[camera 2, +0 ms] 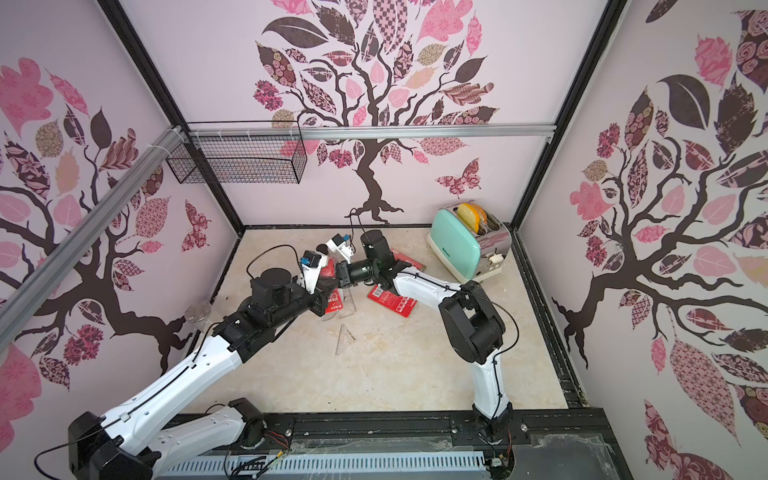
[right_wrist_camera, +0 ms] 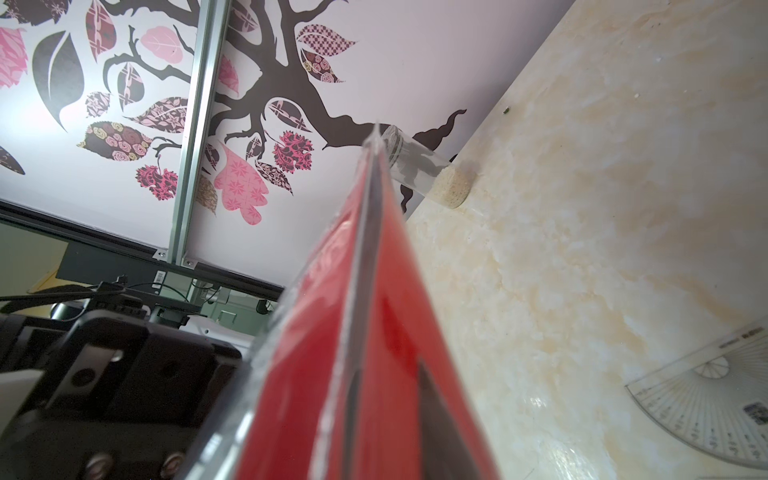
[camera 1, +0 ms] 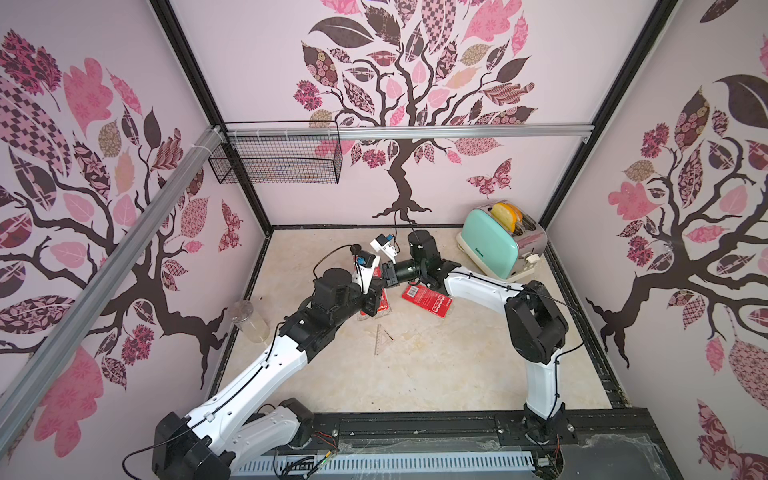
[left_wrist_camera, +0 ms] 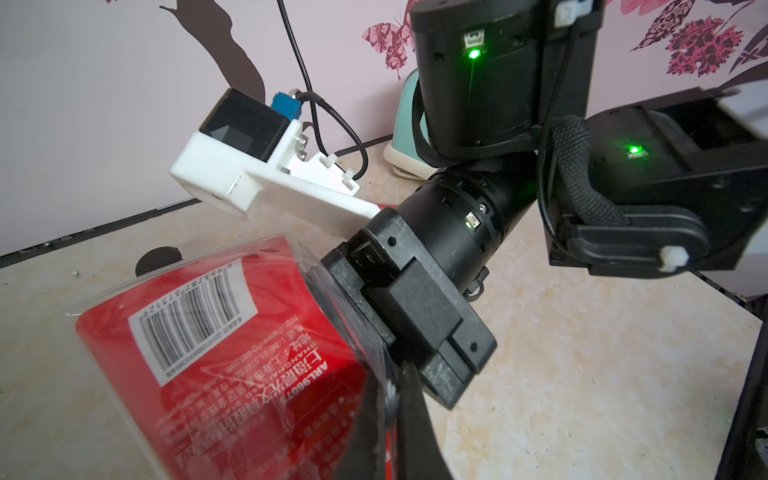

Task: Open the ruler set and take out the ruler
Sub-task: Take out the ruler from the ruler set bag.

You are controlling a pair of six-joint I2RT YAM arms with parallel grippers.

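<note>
a: where is the ruler set pouch [left_wrist_camera: 232, 353] sitting?
b: it's tilting up over the table [camera 1: 415, 374], its long axis running front to back across the right gripper [camera 1: 385, 276]. the left gripper [camera 1: 375, 298] is pinching the pouch too, just beside it.

The ruler set [left_wrist_camera: 208, 353] was a glossy clear plastic sleeve over red printed card, with a white paper barcode label [left_wrist_camera: 187, 320]. The counter [camera 1: 436, 374] looked like polished cream stone, smooth and shiny. The protractor [right_wrist_camera: 715, 415] and set square [camera 1: 381, 338] were clear plastic. The toaster [camera 1: 492, 245], right of centre, combined glossy mint plastic and bright metal. The basket [camera 1: 278, 164], upper left, was black wire mesh.
</note>
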